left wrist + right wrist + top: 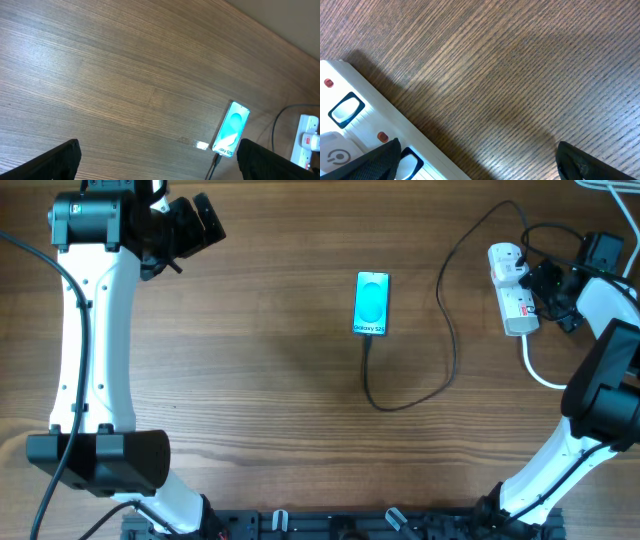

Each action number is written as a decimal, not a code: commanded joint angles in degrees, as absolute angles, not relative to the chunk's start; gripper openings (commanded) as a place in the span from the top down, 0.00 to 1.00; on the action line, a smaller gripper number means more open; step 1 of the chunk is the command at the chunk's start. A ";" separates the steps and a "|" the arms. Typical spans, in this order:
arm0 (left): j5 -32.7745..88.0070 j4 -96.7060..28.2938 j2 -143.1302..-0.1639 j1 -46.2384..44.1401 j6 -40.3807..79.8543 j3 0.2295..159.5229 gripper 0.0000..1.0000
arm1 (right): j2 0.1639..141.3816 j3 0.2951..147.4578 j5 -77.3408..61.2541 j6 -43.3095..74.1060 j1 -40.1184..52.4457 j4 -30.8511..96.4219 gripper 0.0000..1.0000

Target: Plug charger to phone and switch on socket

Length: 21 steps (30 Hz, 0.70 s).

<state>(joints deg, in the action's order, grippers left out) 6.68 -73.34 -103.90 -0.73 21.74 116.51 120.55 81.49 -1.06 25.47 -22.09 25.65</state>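
The phone (pixel 371 304) lies mid-bench, screen light blue — the charger (pixel 368 343) tip meets its near end. The left gripper (pixel 157 162) and right gripper (pixel 477 160) gape wide, empty.

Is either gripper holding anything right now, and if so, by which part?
Nothing is held. The left gripper is open above the table, away from the phone. The right gripper is open at the socket, clamping nothing.

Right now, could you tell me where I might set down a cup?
Bare wood lies between the left arm and the phone, and between the cable loop and the near table edge. Around the socket and right arm it is crowded.
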 commanded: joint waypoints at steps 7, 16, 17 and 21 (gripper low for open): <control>6.09 -73.34 -104.16 -0.58 21.23 116.14 0.00 | 123.17 80.86 -6.55 22.28 -21.06 28.60 0.00; 6.09 -73.34 -104.16 -0.58 21.23 116.14 0.00 | 123.17 80.86 -7.88 21.17 -20.95 30.02 0.00; 6.09 -73.32 -104.16 -0.58 21.23 116.14 0.00 | 123.17 80.86 -8.97 20.75 -20.95 30.00 0.00; 6.09 -73.34 -104.16 -0.58 21.23 116.14 0.00 | 123.22 80.86 -9.10 20.78 -20.95 30.20 0.00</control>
